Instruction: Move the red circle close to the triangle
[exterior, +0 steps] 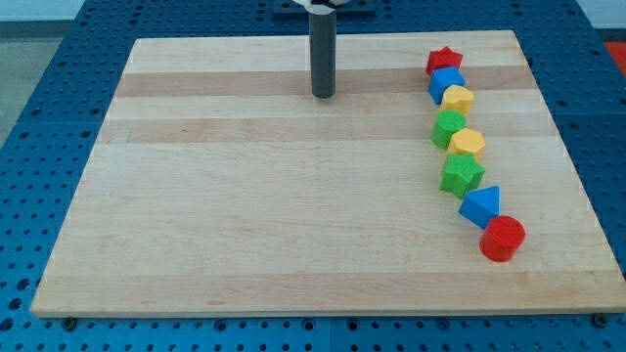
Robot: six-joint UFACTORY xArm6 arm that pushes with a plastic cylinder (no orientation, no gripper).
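The red circle [503,239] lies at the view's lower right of the wooden board [245,196]. It touches the blue triangle [481,206], which sits just above it and to its left. My tip [323,95] stands near the view's top centre, far to the left of both blocks and touching none.
A curved column of blocks runs up the view's right side from the triangle: a green star [462,174], a yellow hexagon [467,143], a green circle [449,127], a yellow block [457,99], a blue cube [445,82] and a red star [443,61].
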